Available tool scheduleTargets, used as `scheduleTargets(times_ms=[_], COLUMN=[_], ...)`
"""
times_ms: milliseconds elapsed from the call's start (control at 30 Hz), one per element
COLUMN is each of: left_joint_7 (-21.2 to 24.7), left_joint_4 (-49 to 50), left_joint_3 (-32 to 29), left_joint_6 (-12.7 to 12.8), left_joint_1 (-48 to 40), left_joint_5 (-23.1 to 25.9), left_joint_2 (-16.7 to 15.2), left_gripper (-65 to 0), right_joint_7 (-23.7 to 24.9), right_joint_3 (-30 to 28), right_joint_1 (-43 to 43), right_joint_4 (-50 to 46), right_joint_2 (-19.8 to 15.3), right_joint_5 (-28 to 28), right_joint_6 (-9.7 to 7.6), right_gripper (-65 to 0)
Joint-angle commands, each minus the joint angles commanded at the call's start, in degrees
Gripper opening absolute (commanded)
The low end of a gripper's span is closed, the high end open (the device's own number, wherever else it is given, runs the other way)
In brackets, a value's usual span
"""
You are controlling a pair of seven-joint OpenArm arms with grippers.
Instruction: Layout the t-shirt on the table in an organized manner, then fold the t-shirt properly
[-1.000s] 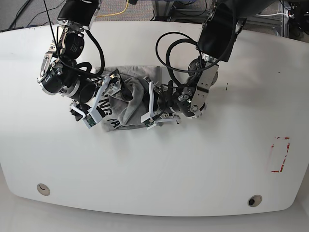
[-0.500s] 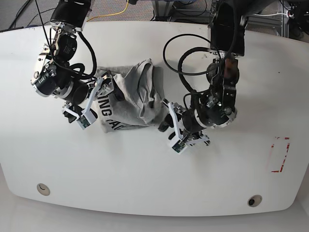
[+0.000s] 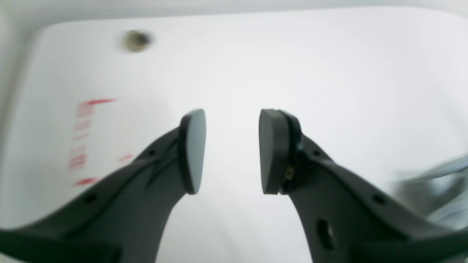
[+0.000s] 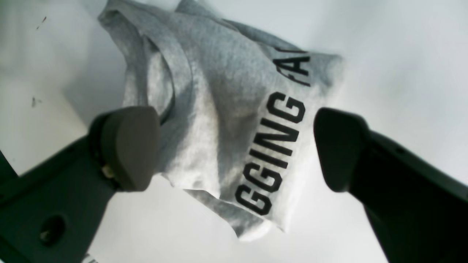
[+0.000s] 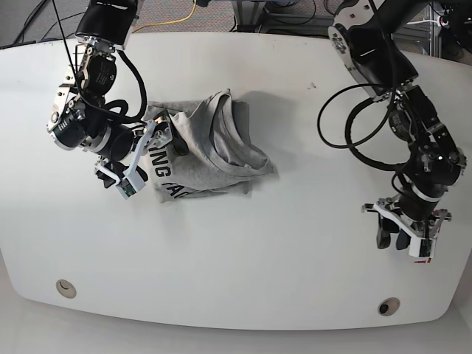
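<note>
The t-shirt (image 5: pixel 210 151) lies in a crumpled grey heap on the white counter (image 5: pixel 243 295), toward the back and nearer the robot's right arm. Black letters show along one edge of it. The right end effector (image 5: pixel 140 158) sits at that edge with its two fingers spread wide apart, one on each side of the cloth in the wrist view, holding nothing. The left end effector (image 5: pixel 405 236) is well apart from the shirt, over bare counter near the red mark (image 3: pixel 86 138), fingers spread and empty
</note>
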State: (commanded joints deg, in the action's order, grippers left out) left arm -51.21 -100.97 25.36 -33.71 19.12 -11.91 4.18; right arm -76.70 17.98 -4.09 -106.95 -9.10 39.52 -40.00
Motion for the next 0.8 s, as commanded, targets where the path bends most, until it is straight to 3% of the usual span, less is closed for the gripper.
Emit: scheduleTargets(times_ms=[167, 400, 533, 800], left_joint_7=[-0.09, -0.09, -0.09, -0.09], left_joint_4=[0.0, 0.0, 0.18, 0.26], left_joint_3=[-1.93, -5.36, -5.36, -5.45], left_joint_6=[0.0, 0.0, 0.0, 0.0], left_joint_1=[-3.34, -7.3, -8.53, -10.55], left_joint_5=[0.09, 0.09, 0.09, 0.09], left_joint_2=[1.58, 2.2, 2.2, 2.2], left_gripper=[-42.4, -42.5, -42.5, -42.5], right_joint_7=[3.69, 4.22, 4.31, 4.31], right_joint_3=[0.0, -0.79, -5.1, -6.07], right_joint_1=[-0.79, 0.26, 3.6, 8.88], right_joint_4=[3.25, 6.51, 5.27, 1.58], right_joint_2=[-0.35, -0.97, 0.09, 2.99], right_joint_5=[0.0, 0.62, 0.62, 0.62], right_joint_6=[0.0, 0.0, 0.0, 0.0], right_gripper=[0.0, 0.0, 0.0, 0.0])
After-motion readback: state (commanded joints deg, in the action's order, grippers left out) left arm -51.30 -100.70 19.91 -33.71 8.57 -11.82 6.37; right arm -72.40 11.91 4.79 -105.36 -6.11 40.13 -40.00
